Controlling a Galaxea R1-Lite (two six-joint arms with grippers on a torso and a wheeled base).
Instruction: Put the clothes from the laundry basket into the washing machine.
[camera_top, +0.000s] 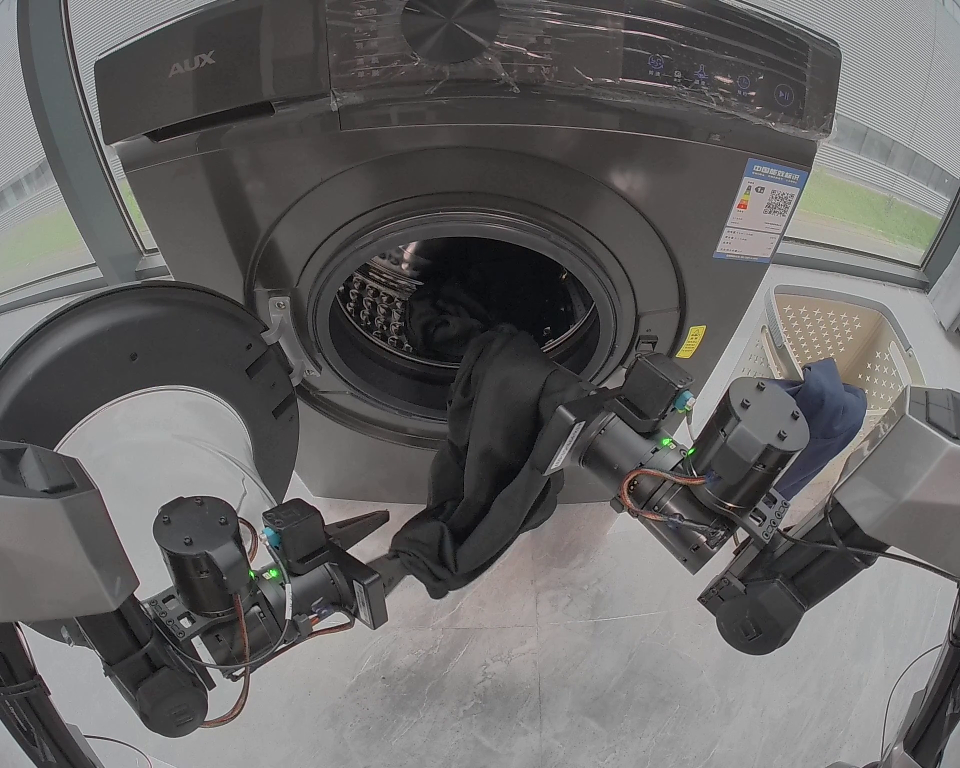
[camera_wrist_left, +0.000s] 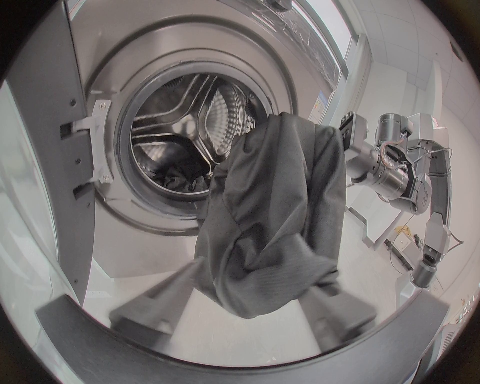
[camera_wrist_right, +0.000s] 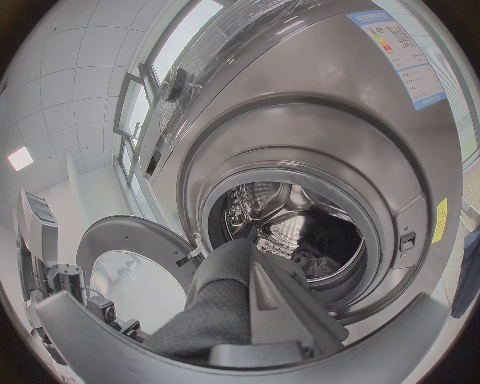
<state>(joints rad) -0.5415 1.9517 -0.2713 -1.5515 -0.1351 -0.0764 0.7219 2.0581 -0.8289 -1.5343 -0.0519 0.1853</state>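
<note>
A dark grey garment (camera_top: 490, 450) hangs in front of the washing machine's (camera_top: 620, 200) open drum (camera_top: 470, 300). Its top end is draped over my right gripper (camera_wrist_right: 250, 280), which is shut on it at the lower rim of the opening. The garment's (camera_wrist_left: 275, 210) lower end dangles just above the floor, between the spread fingers of my left gripper (camera_top: 385, 548), which is open. More dark clothes (camera_top: 440, 320) lie inside the drum. The beige laundry basket (camera_top: 850, 335) stands to the right of the machine, and a blue garment (camera_top: 830, 410) hangs over its rim.
The round machine door (camera_top: 140, 380) is swung wide open to the left, just behind my left arm. A pale tiled floor (camera_top: 560, 650) stretches in front of the machine. Windows run behind the machine on both sides.
</note>
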